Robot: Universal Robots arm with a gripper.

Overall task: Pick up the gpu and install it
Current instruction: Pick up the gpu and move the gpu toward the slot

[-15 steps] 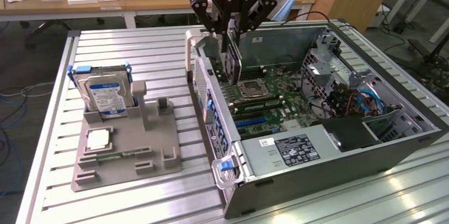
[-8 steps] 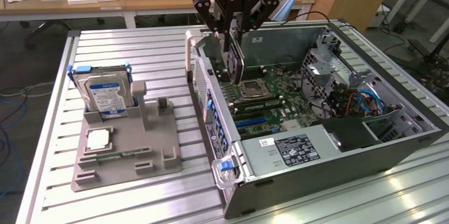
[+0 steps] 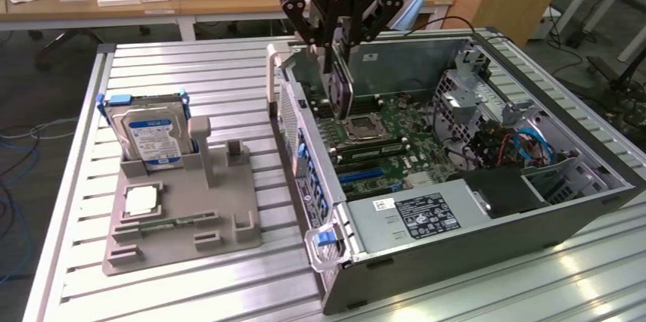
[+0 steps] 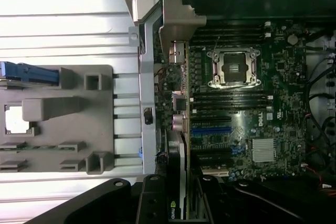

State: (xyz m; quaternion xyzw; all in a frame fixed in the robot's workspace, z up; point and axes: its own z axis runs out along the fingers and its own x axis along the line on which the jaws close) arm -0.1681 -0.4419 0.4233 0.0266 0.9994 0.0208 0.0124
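Claw (image 3: 340,50) is above the open computer case (image 3: 565,208), pinching the graphics card (image 3: 341,84) between its two fingers. The card hangs on edge with its long side roughly level, clear of the desk (image 3: 181,69).

The card's lower edge is still well above the motherboard (image 3: 404,152). It is near the processor socket (image 3: 364,129) and close to the case wall on the exterior view's left. The card's edge touches no slot yet.

Wrist view: the graphics card (image 4: 181,166) shows edge-on as a thin strip (small green logo at the claw end). The dark fingers of the claw (image 4: 180,205) sit on either side of it. Beyond the card lies the motherboard (image 4: 273,103), with the socket (image 4: 234,68) open, the blue slots (image 4: 210,129) and a silver finned heat sink (image 4: 262,149).

The case lies on its side with the open face up, on the slatted metal desk. A silver-grey unit with a white label (image 3: 424,216) sits at the near end.

A grey holder tray (image 3: 222,212) sits on the desk beside the case, on the exterior view's left.
- A hard drive (image 3: 151,137) stands upright in a blue frame, with a blue-white label.
- A square chip (image 3: 141,199) lies flat.
- A green memory stick (image 3: 166,224) lies in front of the chip.
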